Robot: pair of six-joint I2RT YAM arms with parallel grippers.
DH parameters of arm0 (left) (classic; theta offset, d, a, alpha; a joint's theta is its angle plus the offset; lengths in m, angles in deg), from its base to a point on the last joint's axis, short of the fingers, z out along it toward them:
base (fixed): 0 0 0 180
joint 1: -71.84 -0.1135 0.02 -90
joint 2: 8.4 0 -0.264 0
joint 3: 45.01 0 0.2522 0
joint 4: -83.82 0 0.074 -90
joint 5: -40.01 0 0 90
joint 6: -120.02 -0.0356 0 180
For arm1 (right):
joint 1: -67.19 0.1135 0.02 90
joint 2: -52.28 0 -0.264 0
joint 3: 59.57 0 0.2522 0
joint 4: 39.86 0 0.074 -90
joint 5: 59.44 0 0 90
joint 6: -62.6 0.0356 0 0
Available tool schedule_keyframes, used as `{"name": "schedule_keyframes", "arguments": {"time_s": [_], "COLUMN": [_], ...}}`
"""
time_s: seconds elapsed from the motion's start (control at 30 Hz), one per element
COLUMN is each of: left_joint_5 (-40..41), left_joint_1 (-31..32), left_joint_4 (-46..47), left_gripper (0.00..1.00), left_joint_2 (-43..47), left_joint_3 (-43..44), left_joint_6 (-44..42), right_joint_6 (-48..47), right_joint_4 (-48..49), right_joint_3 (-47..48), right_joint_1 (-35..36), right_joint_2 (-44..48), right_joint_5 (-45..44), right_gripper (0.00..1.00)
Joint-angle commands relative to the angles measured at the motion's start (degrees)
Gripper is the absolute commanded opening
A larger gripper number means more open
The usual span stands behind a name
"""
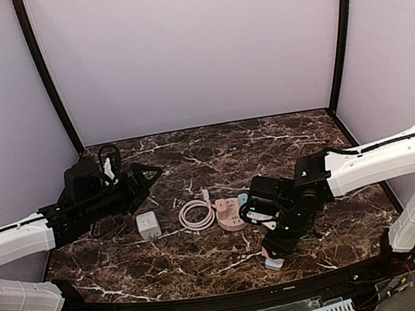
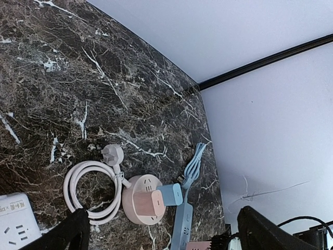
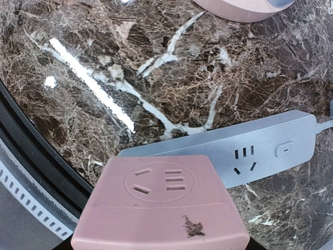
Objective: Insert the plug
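My right gripper [image 1: 273, 249] is shut on a pink cube adapter plug [image 3: 161, 203], socket face up. The adapter hides the fingers in the right wrist view. It sits right over the near end of a blue power strip [image 3: 244, 148], also visible in the top view [image 1: 273, 263]; I cannot tell whether its prongs are in a socket. My left gripper [image 1: 147, 182] is open and empty at the left, above the table. Its dark fingers [image 2: 67, 234] frame a pink round socket [image 2: 136, 188] that carries a pink block [image 2: 148, 204] and a blue block [image 2: 171, 194].
A white cube socket [image 1: 148, 224] lies left of a coiled white cable [image 1: 197, 214] with a white plug [image 2: 113, 153]. The pink round socket [image 1: 232, 213] is at mid table. A bundled blue cord [image 2: 192, 166] runs from the strip. Walls enclose the dark marble table [image 1: 284, 144].
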Motion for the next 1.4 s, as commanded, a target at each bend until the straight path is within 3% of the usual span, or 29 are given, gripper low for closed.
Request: {"name": "schedule_keyframes", "arguments": {"time_s": [0.0, 0.67, 1.03, 1.37], "left_joint_5": [0.15, 0.27, -0.11, 0.14], "left_joint_1": [0.3, 0.24, 0.3, 0.3], "left_joint_4": [0.61, 1.72, 2.62, 2.56], "left_gripper": [0.99, 0.99, 0.99, 0.99], "left_joint_2": [0.13, -1.0, -1.74, -1.87], "left_joint_3": [-0.9, -0.95, -0.71, -0.96], "left_joint_6": [-1.03, -1.56, -1.74, -1.83], "right_joint_6": [0.08, -5.49, -1.78, -0.15], "right_joint_4": [1.57, 2.14, -2.74, -2.36], "right_joint_3": [-1.69, -1.89, 5.42, 3.95], "right_joint_1": [0.83, 1.97, 2.26, 2.83], "right_joint_2": [0.6, -2.72, 0.53, 1.05], "right_joint_5": [3.6, 6.19, -0.79, -1.58], "right_gripper": [0.0, 0.0, 0.0, 0.0]}}
